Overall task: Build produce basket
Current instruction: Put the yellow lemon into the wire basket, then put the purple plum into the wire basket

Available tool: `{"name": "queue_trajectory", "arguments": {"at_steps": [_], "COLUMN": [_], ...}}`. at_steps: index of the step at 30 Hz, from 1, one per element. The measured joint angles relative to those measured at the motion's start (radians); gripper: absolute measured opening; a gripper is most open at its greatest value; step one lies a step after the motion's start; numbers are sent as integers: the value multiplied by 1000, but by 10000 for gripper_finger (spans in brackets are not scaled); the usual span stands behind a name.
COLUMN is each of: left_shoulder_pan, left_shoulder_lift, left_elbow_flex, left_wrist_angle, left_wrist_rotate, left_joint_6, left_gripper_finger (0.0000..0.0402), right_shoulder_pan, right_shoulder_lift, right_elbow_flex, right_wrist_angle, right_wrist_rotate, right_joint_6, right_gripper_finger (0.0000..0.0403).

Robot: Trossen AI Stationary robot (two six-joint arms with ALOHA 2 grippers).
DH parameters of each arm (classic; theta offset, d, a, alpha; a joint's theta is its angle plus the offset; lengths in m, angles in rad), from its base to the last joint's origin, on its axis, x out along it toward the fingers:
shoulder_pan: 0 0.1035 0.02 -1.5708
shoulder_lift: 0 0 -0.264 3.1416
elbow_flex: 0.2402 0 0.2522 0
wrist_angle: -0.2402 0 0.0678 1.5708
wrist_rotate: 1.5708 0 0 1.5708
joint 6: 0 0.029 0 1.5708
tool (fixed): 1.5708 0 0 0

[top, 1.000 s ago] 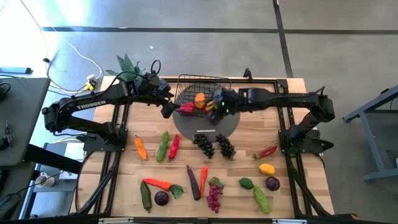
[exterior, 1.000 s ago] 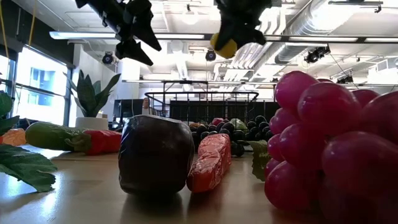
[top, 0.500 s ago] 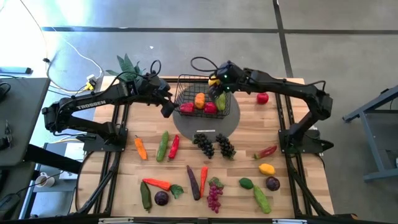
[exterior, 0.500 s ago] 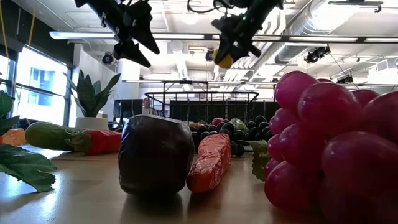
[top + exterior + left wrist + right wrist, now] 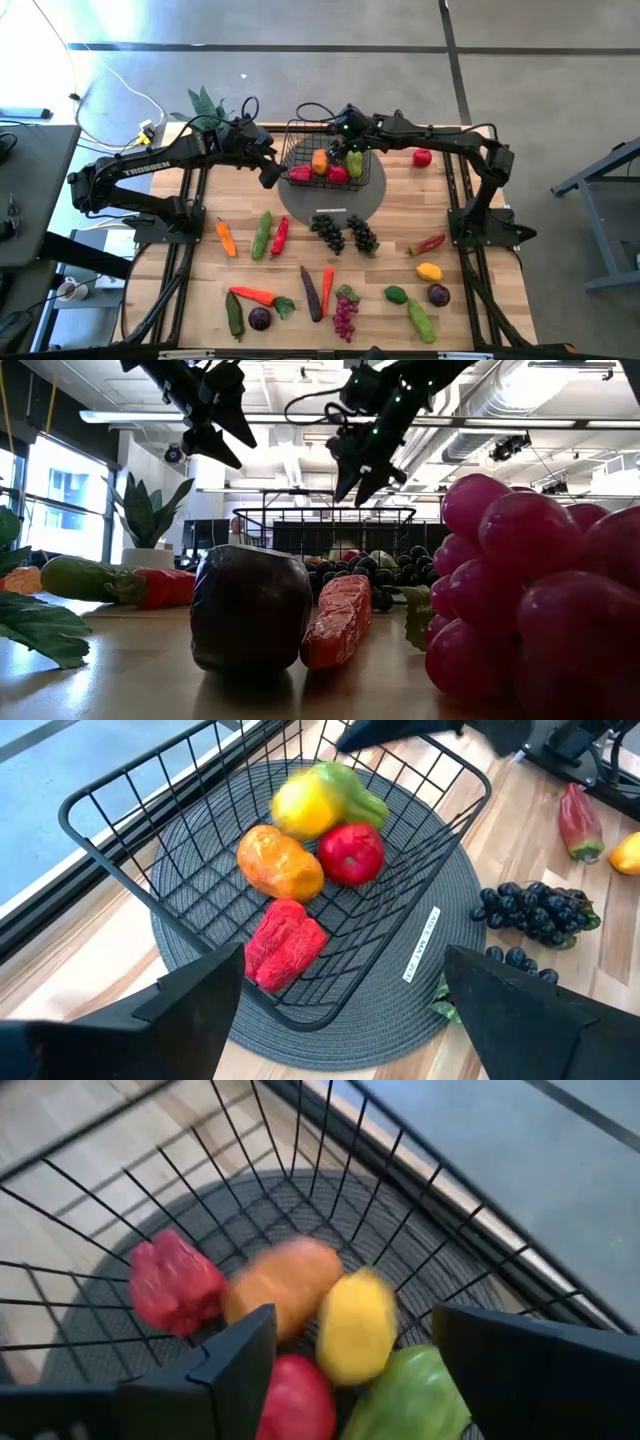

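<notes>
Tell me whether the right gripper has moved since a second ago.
Yes. In the high view the right gripper has swung from over the grey round mat to the back rim of the basket, and its yellow bell pepper now sits inside.

"TROSSEN" reads in white along the left arm (image 5: 150, 165), toward nine o'clock; the mat's white tag (image 5: 421, 944) is illegible.

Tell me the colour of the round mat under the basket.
Dark grey, woven in rings; the left wrist view shows it best under the basket.
</notes>
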Motion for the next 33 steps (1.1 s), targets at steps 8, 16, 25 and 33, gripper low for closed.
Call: {"name": "queue_trajectory", "arguments": {"at_steps": [8, 16, 25, 33], "left_shoulder_pan": [0, -12, -117, -279], "left_shoulder_lift": [0, 0, 0, 0], "left_elbow_flex": [0, 0, 0, 0], "left_wrist_angle": [-3, -130, -353, -439], "left_wrist_rotate": [0, 16, 19, 19], "left_joint_6": [-8, -94, -121, -158], "left_gripper_finger": [333, 333, 333, 333], "right_shoulder_pan": [0, 7, 56, 132], "right_shoulder_lift": [18, -38, -121, -156], "right_elbow_flex": [0, 0, 0, 0], "right_wrist_angle": [9, -25, -72, -127], "right_wrist_rotate": [7, 0, -2, -3], "right_joint_6": [-1, 0, 65, 156], "right_gripper_finger": [270, 271, 271, 271]}}
